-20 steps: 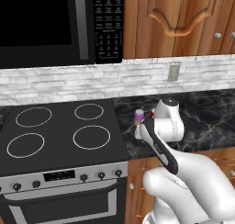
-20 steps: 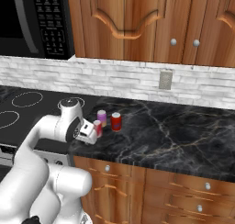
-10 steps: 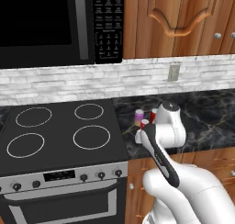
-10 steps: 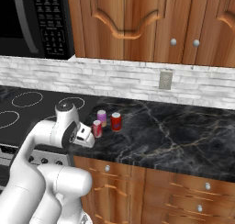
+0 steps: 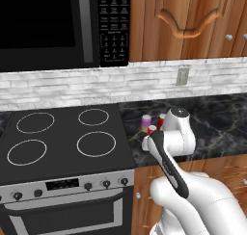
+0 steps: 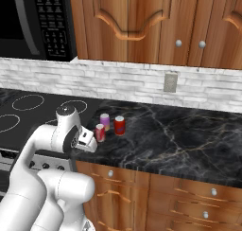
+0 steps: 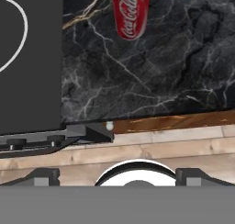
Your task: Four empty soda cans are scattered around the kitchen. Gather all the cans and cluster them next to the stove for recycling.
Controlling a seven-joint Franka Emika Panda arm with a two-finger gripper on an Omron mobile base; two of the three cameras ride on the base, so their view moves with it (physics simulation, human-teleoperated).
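Cans by stove: three stand close together on the black tabletop point(image 6: 156, 140), just right of the stove point(image 5: 67, 137): pink-purple can point(image 6: 105, 121), red can point(image 6: 119, 125), nearer red can point(image 6: 99, 132).
Remaining: a fourth can to gather, by my count.
Gripper point(image 6: 87, 141): just beside the nearer red can, jaws wide, holding nothing.
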